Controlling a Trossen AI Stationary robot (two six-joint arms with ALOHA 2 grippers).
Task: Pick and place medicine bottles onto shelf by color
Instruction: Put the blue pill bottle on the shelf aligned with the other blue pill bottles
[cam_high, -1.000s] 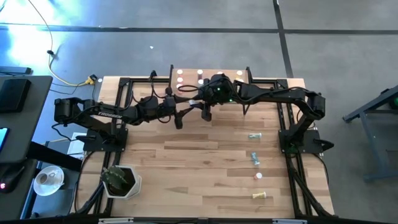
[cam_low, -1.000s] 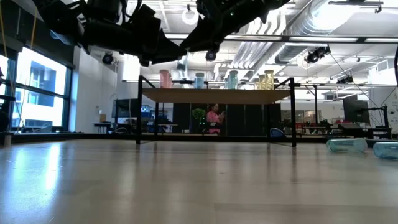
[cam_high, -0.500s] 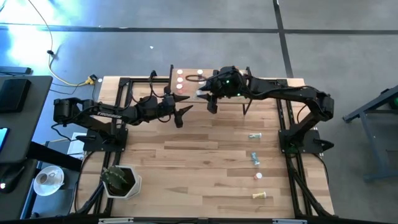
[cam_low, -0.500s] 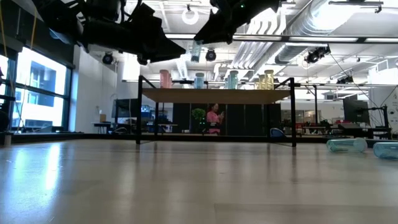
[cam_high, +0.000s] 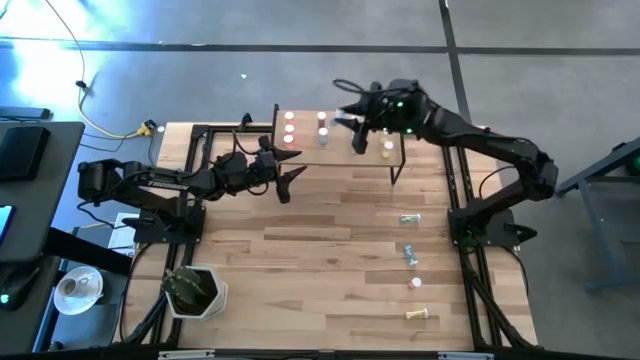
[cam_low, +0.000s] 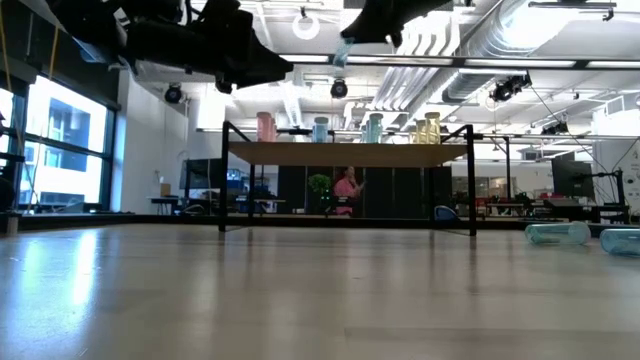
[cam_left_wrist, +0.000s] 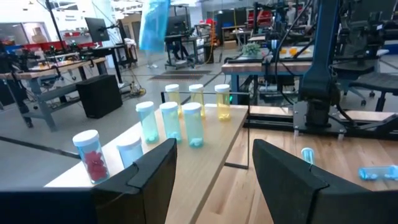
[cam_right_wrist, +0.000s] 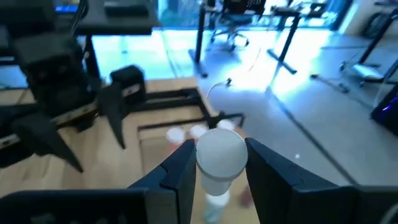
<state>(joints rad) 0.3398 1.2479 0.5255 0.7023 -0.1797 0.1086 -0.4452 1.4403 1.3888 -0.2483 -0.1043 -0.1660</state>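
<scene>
High view: right gripper (cam_high: 352, 121) is held over the small raised light-wood shelf (cam_high: 340, 143) at the table's far edge; white-capped bottles are stood on the shelf, four more lie on the butcher-block tabletop (cam_high: 330, 260) near the right arm's base. Left gripper (cam_high: 290, 172) is parked just beside the shelf's left end.
Low view: a pale blue bottle (cam_low: 342, 52) is carried above the shelf.
Left wrist view: jaws are spread, nothing between them.
Right wrist view: fingers are clamped on the white-capped bottle.

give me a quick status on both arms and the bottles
Right gripper shut on a blue bottle, above the shelf. Left gripper open, empty, beside shelf. Four bottles on tabletop. Nothing blocking.
</scene>
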